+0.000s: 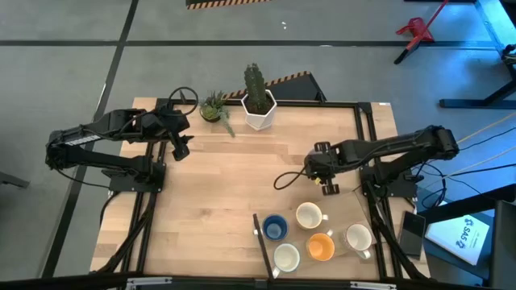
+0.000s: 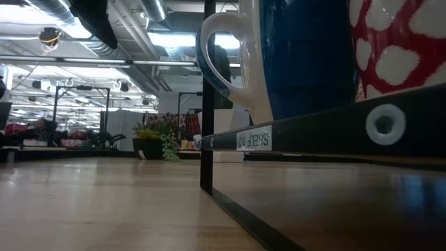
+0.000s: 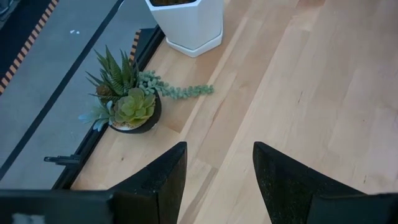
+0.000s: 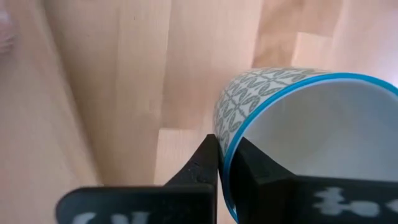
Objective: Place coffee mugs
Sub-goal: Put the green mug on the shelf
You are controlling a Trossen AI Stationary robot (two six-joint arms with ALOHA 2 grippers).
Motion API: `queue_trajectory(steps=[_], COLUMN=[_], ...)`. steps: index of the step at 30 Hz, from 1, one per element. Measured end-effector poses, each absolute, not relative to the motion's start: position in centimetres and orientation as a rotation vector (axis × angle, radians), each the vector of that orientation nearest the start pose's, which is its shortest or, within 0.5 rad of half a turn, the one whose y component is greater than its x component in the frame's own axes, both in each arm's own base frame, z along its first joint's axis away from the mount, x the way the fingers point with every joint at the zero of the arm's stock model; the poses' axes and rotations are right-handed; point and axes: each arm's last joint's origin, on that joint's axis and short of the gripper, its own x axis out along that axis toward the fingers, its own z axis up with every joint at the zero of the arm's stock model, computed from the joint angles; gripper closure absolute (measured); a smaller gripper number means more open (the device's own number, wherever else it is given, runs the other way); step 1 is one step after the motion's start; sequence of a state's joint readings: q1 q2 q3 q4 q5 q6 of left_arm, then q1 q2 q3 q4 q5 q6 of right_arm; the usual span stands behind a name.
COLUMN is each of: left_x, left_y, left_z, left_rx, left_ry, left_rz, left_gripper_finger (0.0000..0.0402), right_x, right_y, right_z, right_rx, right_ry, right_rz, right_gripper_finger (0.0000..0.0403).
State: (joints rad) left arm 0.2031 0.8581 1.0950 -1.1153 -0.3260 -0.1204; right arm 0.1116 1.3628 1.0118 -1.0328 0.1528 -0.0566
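Five mugs stand in a cluster at the table's near right: a dark blue one (image 1: 275, 228), an orange one (image 1: 321, 246) and three white ones (image 1: 309, 215) (image 1: 286, 256) (image 1: 358, 236). The low view shows the blue mug (image 2: 306, 56) close up on a black shelf. My right gripper (image 1: 326, 181) (image 4: 222, 155) hovers just beyond the cluster, shut on a sixth mug (image 4: 298, 137), white inside with a grey leaf pattern and a blue rim. My left gripper (image 1: 181, 145) (image 3: 219, 149) is open at the far left, above bare wood. My right gripper pinches the patterned mug by its blue rim (image 4: 249, 127), one finger (image 4: 264, 174) inside the cup and the other (image 4: 202, 165) outside against the patterned wall. The mug's mouth is turned toward the wrist camera. Its base is clear of the table.
A white hexagonal cactus pot (image 1: 260, 109) and a small succulent (image 1: 214, 109) (image 3: 127, 106) sit at the far edge. A black cable loop (image 1: 286, 179) lies left of my right gripper. A black shelf bar (image 1: 262, 242) borders the mug cluster. Open wood spans the table's middle and near left.
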Motion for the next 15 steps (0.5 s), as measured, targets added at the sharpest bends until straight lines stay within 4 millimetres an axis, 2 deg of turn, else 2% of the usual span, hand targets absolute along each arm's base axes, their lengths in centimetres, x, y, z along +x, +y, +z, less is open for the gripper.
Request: queue_trajectory(steps=[4,7,11,15], left_x=[12.8,12.7,12.7,12.8], left_y=[3.6,3.6,3.6,3.6], left_z=[34.6,34.6,34.6,34.6], left_rx=[-0.056,-0.055,-0.055,-0.055], left_ry=[0.855,0.855,0.855,0.855], left_rz=[0.547,0.547,0.547,0.547], left_gripper_finger=[0.0223,0.0223,0.0223,0.0223], right_x=[23.5,23.2,21.4,18.5], right_y=[2.8,4.1,6.5,9.4], right_z=[27.3,29.3,30.0,30.2], right_rx=[-0.23,-0.214,-0.161,-0.082], right_ry=[1.358,1.345,1.405,1.418], right_rz=[-0.004,-0.004,-0.032,-0.082], right_gripper_finger=[0.0399,0.04,0.0401,0.0401])
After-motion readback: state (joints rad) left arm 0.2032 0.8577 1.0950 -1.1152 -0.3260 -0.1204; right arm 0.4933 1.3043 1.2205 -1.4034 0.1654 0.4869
